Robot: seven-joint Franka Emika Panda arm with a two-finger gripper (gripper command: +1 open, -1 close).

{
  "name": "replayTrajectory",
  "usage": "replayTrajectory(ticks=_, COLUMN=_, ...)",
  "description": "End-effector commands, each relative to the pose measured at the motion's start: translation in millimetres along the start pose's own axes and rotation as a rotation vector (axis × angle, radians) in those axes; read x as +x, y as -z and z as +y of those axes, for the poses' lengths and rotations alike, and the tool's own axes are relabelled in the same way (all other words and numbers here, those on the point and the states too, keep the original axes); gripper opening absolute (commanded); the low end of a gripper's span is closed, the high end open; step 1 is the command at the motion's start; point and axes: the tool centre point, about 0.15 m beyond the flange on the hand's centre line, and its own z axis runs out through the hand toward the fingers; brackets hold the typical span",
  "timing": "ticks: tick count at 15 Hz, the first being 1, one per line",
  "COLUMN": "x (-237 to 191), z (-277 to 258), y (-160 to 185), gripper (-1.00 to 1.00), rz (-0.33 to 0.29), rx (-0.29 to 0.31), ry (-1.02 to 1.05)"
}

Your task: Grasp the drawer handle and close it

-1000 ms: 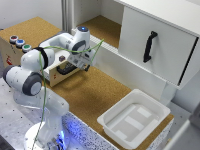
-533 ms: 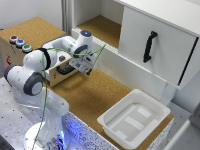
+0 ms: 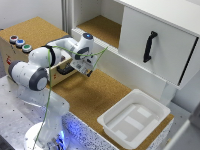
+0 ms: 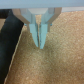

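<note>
The drawer [image 3: 59,65] is small, with light wooden sides, and sticks out of a wooden box at the exterior view's left. Its short black drawer handle [image 3: 65,70] shows just under my arm's wrist. My gripper [image 3: 85,71] hangs over the cork surface just to the exterior view's right of the handle, not on it. In the wrist view the gripper [image 4: 40,45] points down at the cork. Its two pale fingers [image 4: 35,31] are pressed together with nothing between them. A dark shape [image 4: 10,36], which looks like the handle, lies beside them.
The wooden box [image 3: 15,52] carries three coloured buttons [image 3: 20,43] on top. A big white cabinet panel [image 3: 160,40] with a long upright black handle [image 3: 149,46] stands at the back right. A white plastic tray [image 3: 134,118] lies on the cork table [image 3: 95,97] at the front right.
My gripper has shifted slightly down. The drawer looks unmoved.
</note>
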Motion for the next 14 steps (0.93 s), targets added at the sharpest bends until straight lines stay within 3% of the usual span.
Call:
replayTrajectory(ticks=1, x=28.2, z=-40.4, y=-17.7, gripper=-1.0, rz=-0.076, rx=-0.01, ry=0.038)
replayTrajectory(ticks=7, x=30.6, z=-99.0, y=-27.6, gripper=-1.0, rz=-0.118, rx=-0.02, ry=0.149)
replayTrajectory(ticks=11, x=35.1, z=-127.0, y=-25.7, gripper=-1.0, rz=-0.101, rx=-0.015, ry=0.154)
replayTrajectory(ticks=14, x=41.0, z=-152.3, y=-20.0, gripper=-1.0, rz=-0.052, rx=-0.017, ry=0.154)
